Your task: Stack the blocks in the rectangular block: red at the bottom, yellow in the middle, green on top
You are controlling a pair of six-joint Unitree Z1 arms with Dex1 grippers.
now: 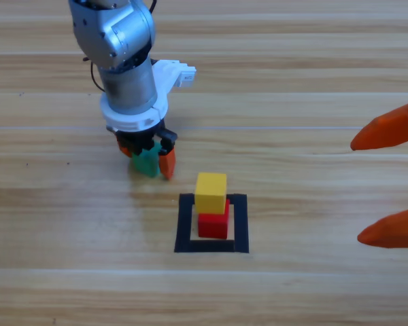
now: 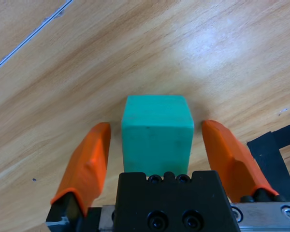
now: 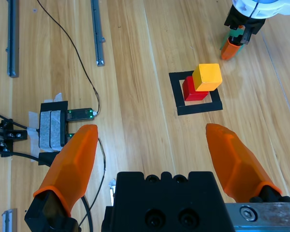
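Green cube (image 2: 157,133) sits on the surface between your left hand's (image 1: 147,157) spread jaws, not yet pinched, just beside the taped square (image 1: 239,224). Yellow (image 1: 211,192) already tops red (image 1: 213,225) there. Close, lift, then place carefully (right hand (image 1: 389,183) waits open at the edge).
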